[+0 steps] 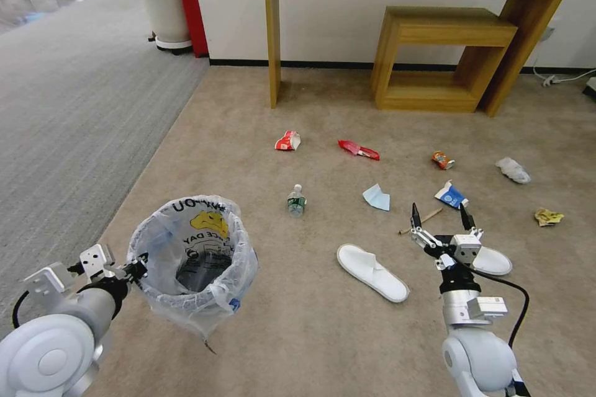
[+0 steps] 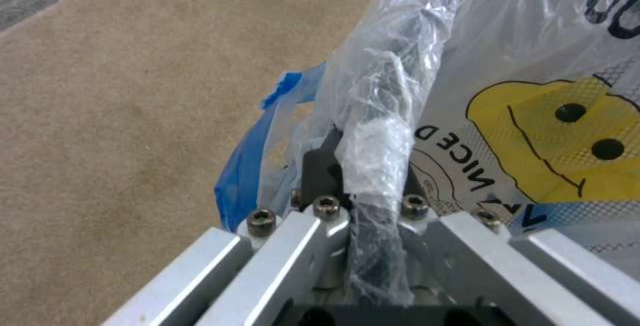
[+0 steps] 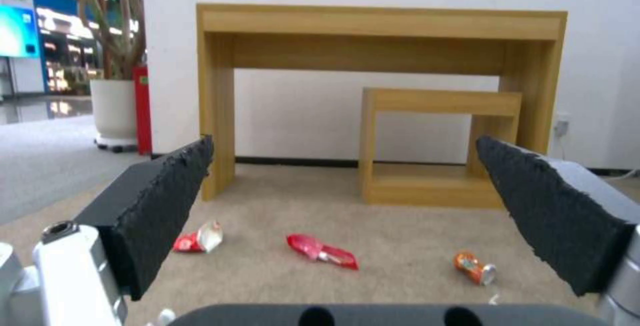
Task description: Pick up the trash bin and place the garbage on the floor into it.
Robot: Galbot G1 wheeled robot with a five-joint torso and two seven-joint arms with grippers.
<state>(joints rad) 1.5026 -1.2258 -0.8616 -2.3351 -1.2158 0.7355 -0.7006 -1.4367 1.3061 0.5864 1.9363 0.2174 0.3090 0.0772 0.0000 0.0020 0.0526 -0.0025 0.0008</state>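
The left gripper (image 2: 373,206) pinches the bagged rim of the trash bin (image 1: 192,260), low at the robot's left. The right gripper (image 1: 442,218), jaws spread, hovers above the garbage (image 1: 358,149) on the floor (image 1: 298,335). The slick bag could let the rim slip.

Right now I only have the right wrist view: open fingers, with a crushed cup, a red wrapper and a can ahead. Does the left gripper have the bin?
Observer: Yes. The left gripper is shut on the bag-covered rim of the trash bin.
Operator: What is closest to my right gripper?
Observer: In the head view, the right gripper is open close to a wooden stick, and a white slipper lies partly behind its wrist.
Operator: Is anything between the bin and that gripper?
Observer: A second slipper lies on the floor there, with a small bottle farther out.
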